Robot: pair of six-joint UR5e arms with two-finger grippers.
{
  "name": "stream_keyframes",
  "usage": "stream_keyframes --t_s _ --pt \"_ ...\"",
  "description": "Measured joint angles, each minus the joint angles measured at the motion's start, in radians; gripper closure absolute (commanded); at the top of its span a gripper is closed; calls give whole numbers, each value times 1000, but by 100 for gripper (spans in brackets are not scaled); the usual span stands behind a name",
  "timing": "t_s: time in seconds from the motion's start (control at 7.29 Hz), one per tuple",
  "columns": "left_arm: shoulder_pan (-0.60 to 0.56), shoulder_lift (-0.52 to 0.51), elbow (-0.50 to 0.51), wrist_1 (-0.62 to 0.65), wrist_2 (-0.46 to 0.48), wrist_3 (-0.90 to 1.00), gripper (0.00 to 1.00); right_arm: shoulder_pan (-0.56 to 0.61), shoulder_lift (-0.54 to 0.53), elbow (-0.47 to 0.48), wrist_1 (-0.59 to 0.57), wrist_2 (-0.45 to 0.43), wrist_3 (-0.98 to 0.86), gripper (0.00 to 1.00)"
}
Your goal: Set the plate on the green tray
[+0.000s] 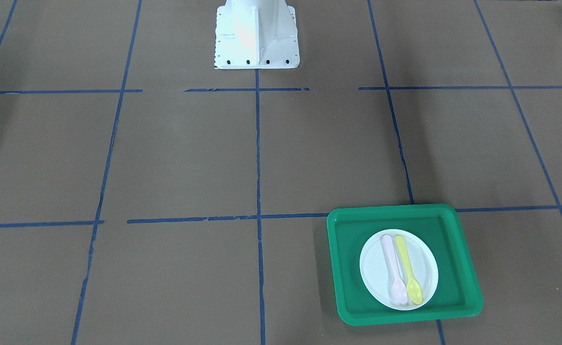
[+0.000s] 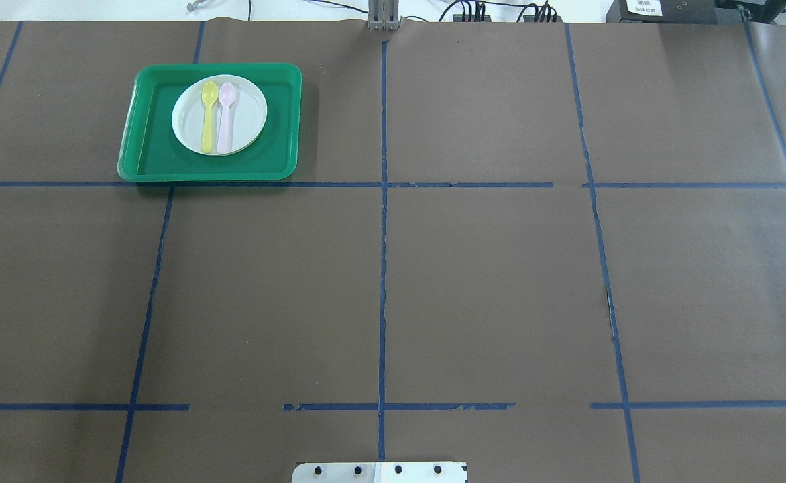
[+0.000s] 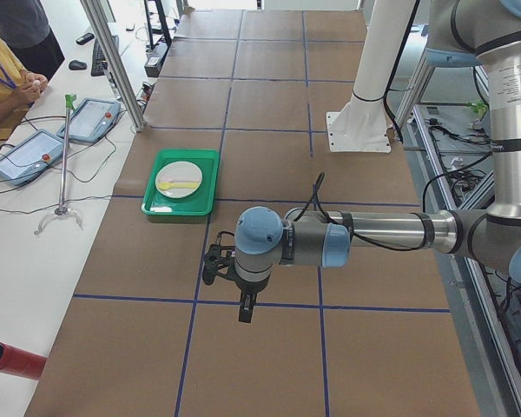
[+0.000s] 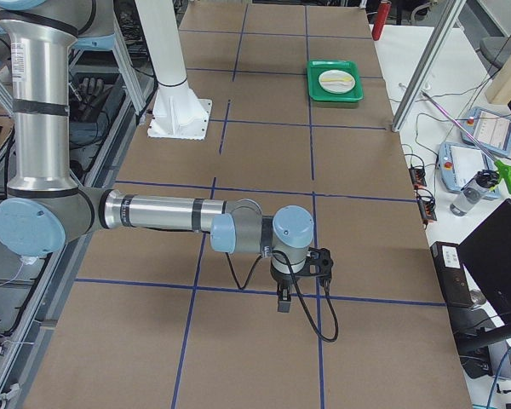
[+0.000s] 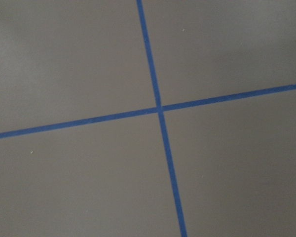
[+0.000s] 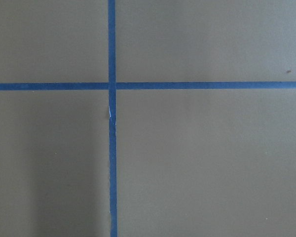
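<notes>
White round plastic plate sits centred in the large green rectangular plastic tray, no jaws near. Left gripper and right gripper hang over the taped brown table, jaw state unreadable. Tray lies at 11 o'clock overhead, with the left gripper nearer. Placement looks done.

Upper left of the overhead view, on the table: tray, with plate inside, nearer its top edge. On the plate, side by side, handles toward frame bottom: spoon left, second spoon right. Bottom centre: robot base.
</notes>
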Motion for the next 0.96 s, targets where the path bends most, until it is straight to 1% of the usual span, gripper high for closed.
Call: stream_keyframes --t_s 0.55,0.96 --pt "-2 -1 15 -63 0 1 0 0 0 0 0 -1 0 0" --pt "-2 -1 12 -70 0 1 0 0 0 0 0 0 0 0"
